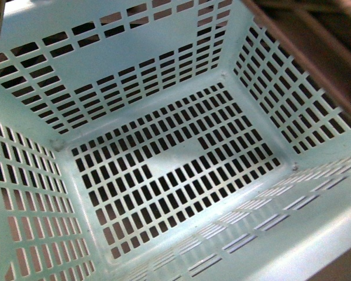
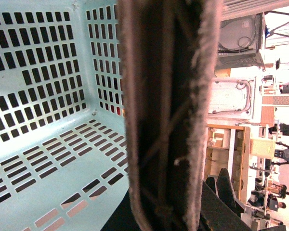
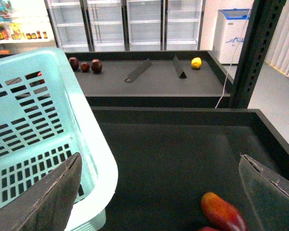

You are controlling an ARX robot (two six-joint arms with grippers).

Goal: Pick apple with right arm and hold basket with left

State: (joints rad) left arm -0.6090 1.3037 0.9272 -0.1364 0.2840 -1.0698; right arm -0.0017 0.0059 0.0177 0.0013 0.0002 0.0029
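While the basket (image 1: pixel 140 50) sits empty, the left gripper (image 2: pixel 166 120) rests by its wall, grip unclear. The right gripper (image 3: pixel 159 156) gapes wide above the dark tray (image 3: pixel 192 139). Picking comes next, I judge: lowering onto the apple (image 3: pixel 224 211), apparently that red-orange fruit.

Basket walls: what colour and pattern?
The basket is pale mint-turquoise with rectangular slots; clearest in front view.

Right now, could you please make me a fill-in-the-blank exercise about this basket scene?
1. The basket has ___ inside it.
2. The right gripper stands ___, gripping nothing.
3. The far shelf carries ___ dark red fruits.
4. The lone fruit near that shelf's corner is ___.
Missing words: nothing; open; three; yellow.
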